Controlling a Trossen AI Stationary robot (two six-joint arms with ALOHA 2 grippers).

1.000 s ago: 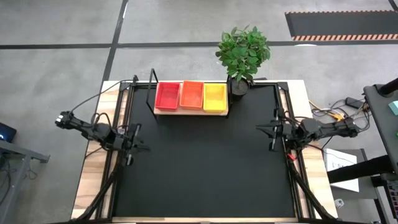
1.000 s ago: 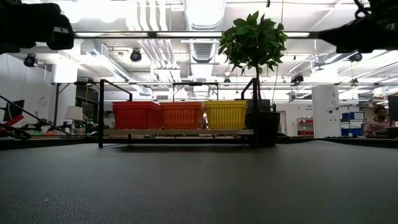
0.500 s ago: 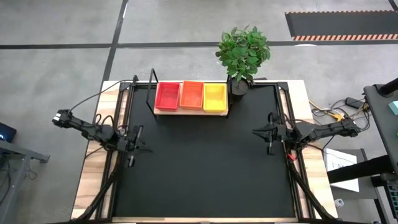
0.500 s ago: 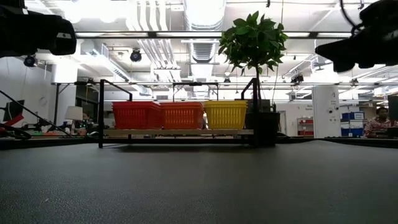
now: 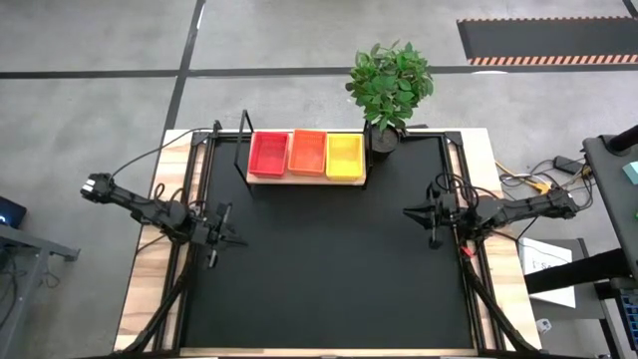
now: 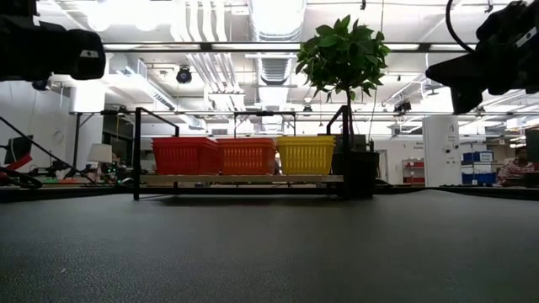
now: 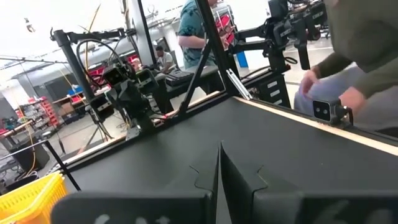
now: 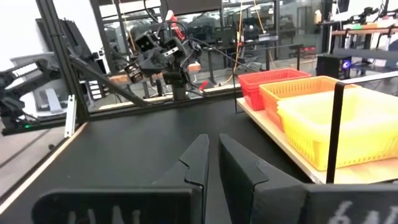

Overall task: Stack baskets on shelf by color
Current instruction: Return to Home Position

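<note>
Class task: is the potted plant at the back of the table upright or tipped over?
Upright. In the low view the potted plant stands straight in its pot beside the yellow basket.
</note>
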